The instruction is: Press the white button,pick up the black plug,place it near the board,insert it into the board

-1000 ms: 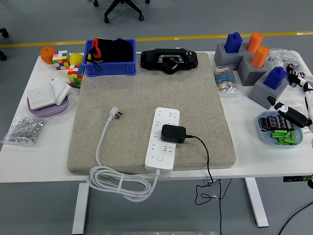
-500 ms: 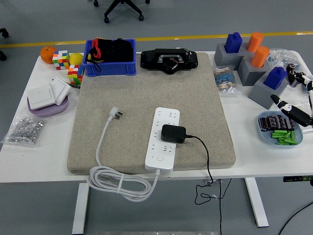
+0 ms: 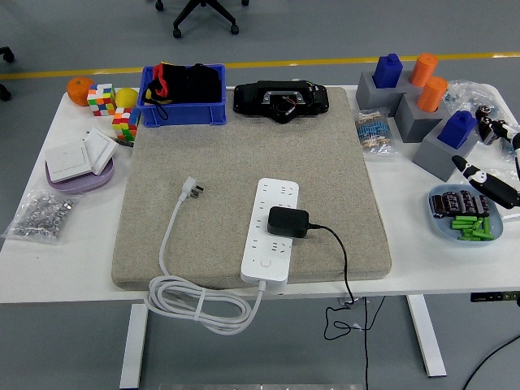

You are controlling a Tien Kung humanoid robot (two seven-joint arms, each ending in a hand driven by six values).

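Over at the right edge, my right hand (image 3: 487,180) has shifted only a little over the last second: it kept its height and barely slid, and now hangs above the blue dish (image 3: 443,223) of small green and dark parts, just beside the grey block with the blue peg (image 3: 449,142). My fingers (image 3: 471,172) look loosely spread and hold nothing, though at this edge of the view I can't be fully sure of every digit. My left hand isn't showing at all.

Nothing on the mat has budged. The black plug (image 3: 288,221) sits on the white power strip (image 3: 270,231), over its middle sockets, its cord trailing right and off the near edge of the worktop (image 3: 65,268). The white button (image 3: 265,263) is at the strip's near end.

So what does that small drift mean? I read it as the hand withdrawing after the work — it's well apart from the strip, with the black plug already in place there. The job looks already done.
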